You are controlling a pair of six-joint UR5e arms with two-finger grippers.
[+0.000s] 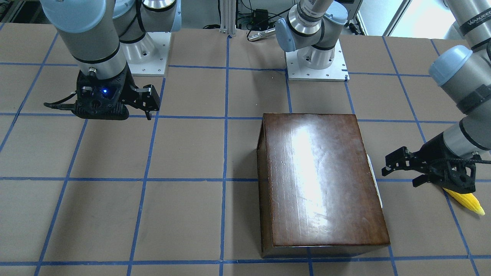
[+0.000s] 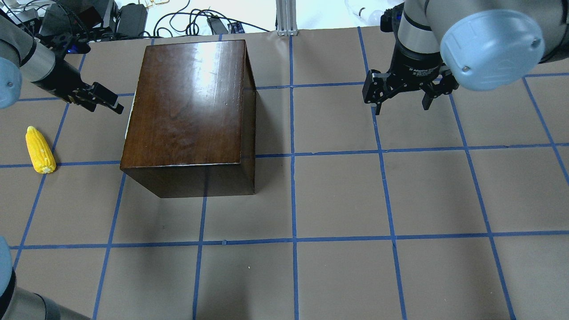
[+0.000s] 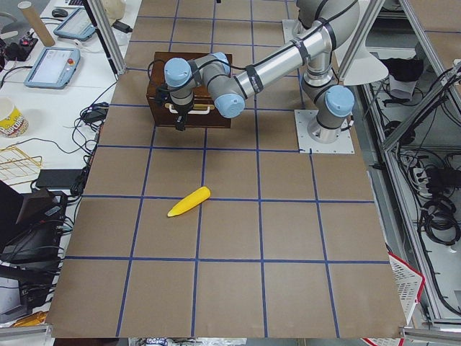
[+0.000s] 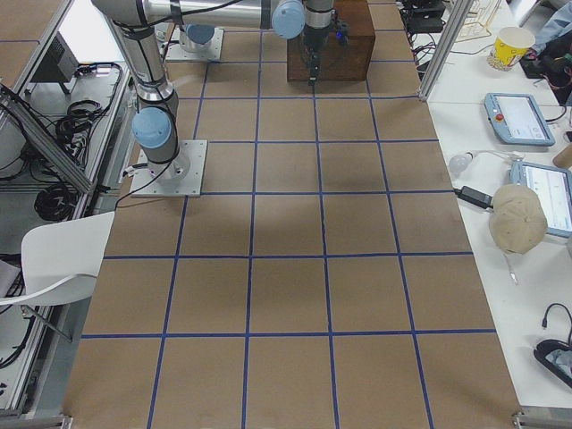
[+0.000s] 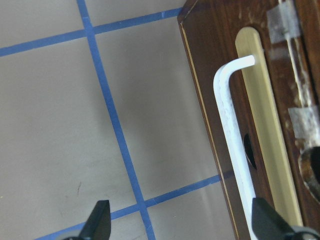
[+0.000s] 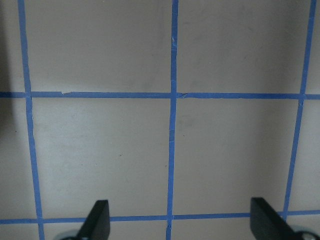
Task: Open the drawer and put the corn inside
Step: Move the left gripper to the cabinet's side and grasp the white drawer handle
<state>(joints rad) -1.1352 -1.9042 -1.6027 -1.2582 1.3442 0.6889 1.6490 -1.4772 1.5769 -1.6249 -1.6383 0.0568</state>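
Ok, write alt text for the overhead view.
A dark wooden box stands on a blue-gridded table, a yellow corn cob lying left of it. The left pincer is beside the box; the right pincer hangs open at right.

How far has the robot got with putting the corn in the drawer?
Nothing is done yet. The drawer looks shut. In hand: the left gripper is open, close to the drawer's white handle but not touching it. To do: pull the drawer out, then fetch the corn, which lies on the table. The right gripper hangs open, idle.
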